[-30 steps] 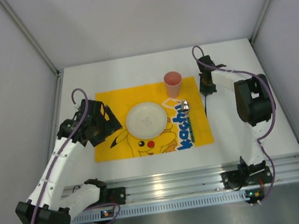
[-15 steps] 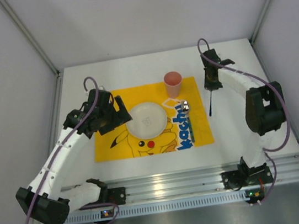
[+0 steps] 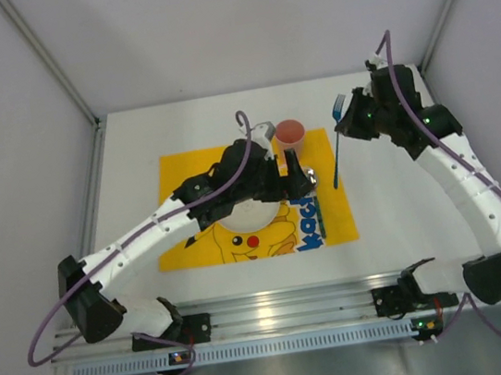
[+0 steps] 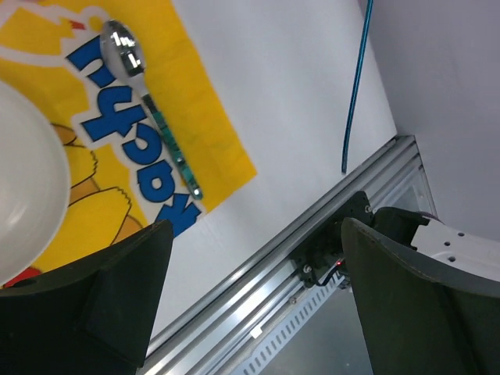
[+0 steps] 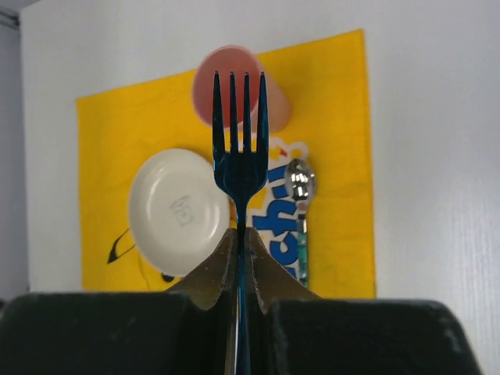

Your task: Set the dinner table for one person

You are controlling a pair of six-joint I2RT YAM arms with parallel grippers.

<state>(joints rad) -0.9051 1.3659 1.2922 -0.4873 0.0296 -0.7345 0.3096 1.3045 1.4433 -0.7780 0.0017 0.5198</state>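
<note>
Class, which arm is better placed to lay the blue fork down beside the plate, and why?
Right. The right claw is shut on the fork. The left claw is open and empty, above the mat by the spoon, so it would need a handover first.

The left arm [image 3: 145,235] hides most of the plate [image 3: 243,216]; the handle of the fork [image 5: 238,156] hangs down out of the right end effector [image 5: 241,241]

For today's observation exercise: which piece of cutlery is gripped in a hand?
The blue fork, clamped in the right hand; the silver spoon lies loose on the yellow placemat.
</note>
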